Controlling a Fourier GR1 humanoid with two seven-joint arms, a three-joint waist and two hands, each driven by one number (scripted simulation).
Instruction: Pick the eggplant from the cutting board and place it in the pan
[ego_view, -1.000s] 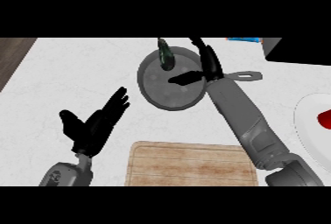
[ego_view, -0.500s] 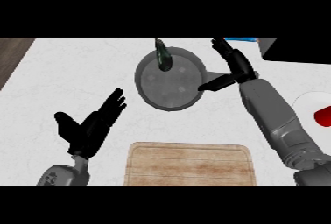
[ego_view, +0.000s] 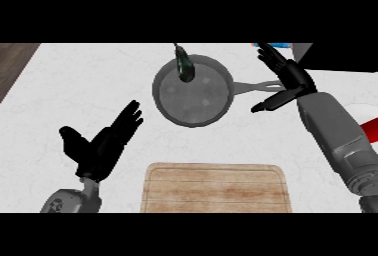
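Note:
The dark eggplant (ego_view: 184, 66) lies in the grey pan (ego_view: 193, 97), against its far rim, with its stem poking past the edge. The pan's handle (ego_view: 257, 87) points right. My right hand (ego_view: 286, 80) is open to the right of the pan, above the handle's end, with straight fingers pointing away and the thumb stretched left. It holds nothing. My left hand (ego_view: 103, 143) is open at the lower left, over the white counter, well clear of the pan. The wooden cutting board (ego_view: 215, 187) at the bottom centre is bare.
A white plate (ego_view: 367, 114) carrying something red sits at the right edge, behind my right forearm. A blue object (ego_view: 282, 46) and a dark patch lie at the top right. A brown strip runs along the counter's left edge (ego_view: 15, 65).
My right hand has pulled back from over the pan to its right side, beyond the handle. The eggplant stays in the pan. The left hand has barely shifted.

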